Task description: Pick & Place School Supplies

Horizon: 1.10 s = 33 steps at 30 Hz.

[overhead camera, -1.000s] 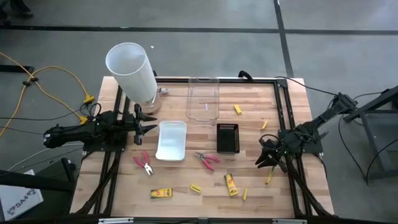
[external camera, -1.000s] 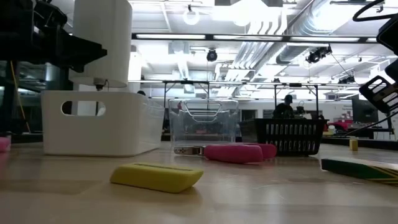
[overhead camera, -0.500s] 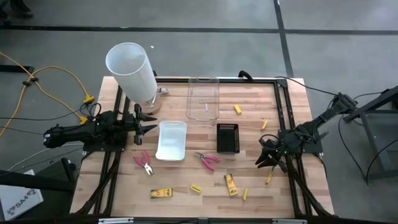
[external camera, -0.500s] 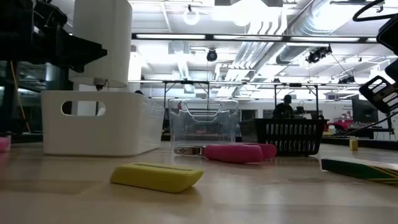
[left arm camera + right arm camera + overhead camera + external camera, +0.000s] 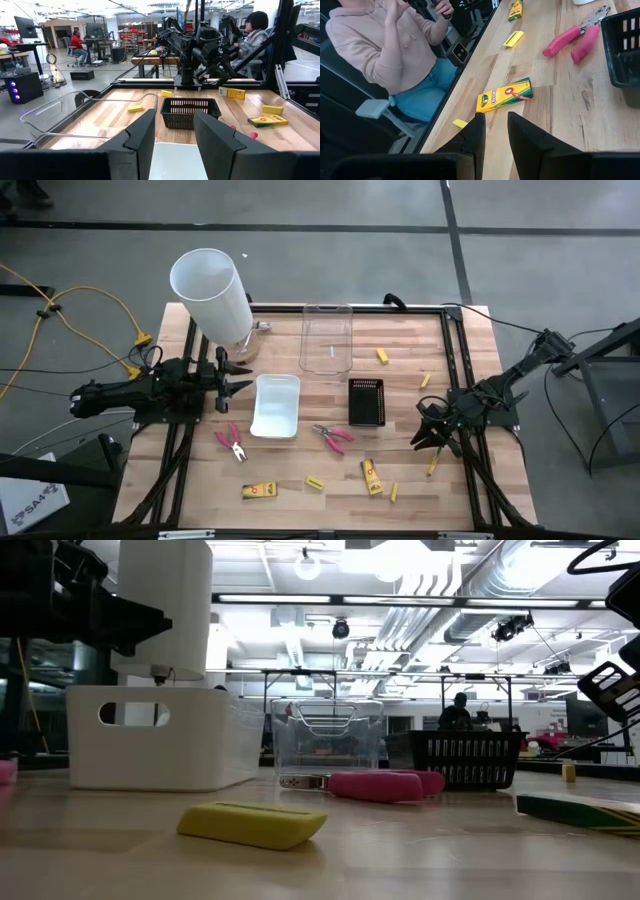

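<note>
Pale wood planks make up your tabletop (image 5: pixel 300 500), and the supplies lie loose across it. Your left pincer (image 5: pixel 238 385) hangs over the left edge, just beside the white tray (image 5: pixel 277 405) and below the tall white cylinder (image 5: pixel 212 295); its fingers (image 5: pixel 145 137) stand apart with nothing between them. Your right pincer (image 5: pixel 428 430) sits over the right side of the tabletop, fingers (image 5: pixel 530 140) also apart and empty.

Between the arms you have a clear tray (image 5: pixel 327 337) at the far side and a black basket (image 5: pixel 366 401) beside the white tray. One pink-handled tool (image 5: pixel 231 442) lies near the white tray's left corner, the other pink-handled tool (image 5: pixel 333 437) just by the black basket's near corner. A flat yellow pack (image 5: pixel 259 491) rests along the near edge, and a second yellow pack (image 5: pixel 371 476) lies near the middle, with a short yellow stick (image 5: pixel 314 482) between them. Two more yellow sticks (image 5: pixel 382 356) sit on the far right part, well apart from the clear tray.

In the right wrist view a seated person in a pink hoodie (image 5: pixel 395 45) is beside the tabletop's edge.
</note>
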Each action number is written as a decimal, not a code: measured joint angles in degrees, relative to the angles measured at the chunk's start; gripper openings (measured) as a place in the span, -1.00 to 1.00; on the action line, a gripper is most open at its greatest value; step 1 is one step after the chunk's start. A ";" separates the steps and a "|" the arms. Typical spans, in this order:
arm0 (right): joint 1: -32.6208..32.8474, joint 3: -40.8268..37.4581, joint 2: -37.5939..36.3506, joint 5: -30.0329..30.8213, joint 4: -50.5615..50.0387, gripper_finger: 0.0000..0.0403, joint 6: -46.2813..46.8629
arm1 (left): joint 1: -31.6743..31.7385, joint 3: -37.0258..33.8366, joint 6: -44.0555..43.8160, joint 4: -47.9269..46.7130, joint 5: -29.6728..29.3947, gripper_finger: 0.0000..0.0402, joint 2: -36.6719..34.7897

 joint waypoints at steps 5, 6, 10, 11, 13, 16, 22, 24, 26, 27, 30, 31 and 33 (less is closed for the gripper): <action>0.01 -0.02 0.02 0.00 -0.01 -0.63 0.00 | 0.00 0.02 0.01 0.01 -0.02 -0.35 0.00; 0.00 0.00 0.00 0.00 -0.02 -0.63 0.00 | 0.00 0.02 0.01 0.01 0.00 -0.35 0.00; 0.00 0.00 0.00 0.00 -0.02 -0.63 0.00 | 0.00 0.02 -0.01 0.01 0.00 -0.35 0.00; 0.02 -0.01 0.01 0.00 -0.02 -0.63 0.00 | 0.00 0.01 -0.02 0.01 0.00 -0.35 0.00; 0.02 0.00 0.01 0.00 -0.02 -0.63 0.00 | 0.00 0.02 -0.73 0.02 0.50 -0.35 0.00; 0.00 0.00 0.02 0.00 -0.02 -0.63 0.00 | 0.00 0.15 -2.73 0.32 2.95 -0.35 0.00; 0.01 -0.02 0.00 0.00 -0.02 -0.63 0.00 | -0.04 1.80 -2.85 0.06 8.24 -0.35 0.04; 0.02 0.00 0.00 0.00 0.00 -0.63 0.00 | -0.02 2.48 -2.86 0.24 8.12 -0.35 0.00; 0.00 0.00 0.02 0.00 0.00 -0.63 0.00 | -0.02 3.07 -2.84 -0.43 8.07 -0.35 0.02; 0.02 0.00 0.02 0.00 -0.02 -0.63 0.00 | -0.02 3.54 -2.70 -1.55 8.07 -0.35 0.02; 0.01 0.00 0.00 0.00 -0.01 -0.63 0.00 | -0.02 5.99 -2.44 -5.44 7.51 -0.35 0.30; 0.02 0.00 0.02 0.00 -0.02 -0.63 0.00 | -0.02 7.04 -2.44 -6.85 7.12 -0.35 0.67; 0.00 0.00 0.00 0.00 -0.02 -0.63 0.00 | -0.02 9.15 -2.51 -9.47 7.02 -0.35 2.00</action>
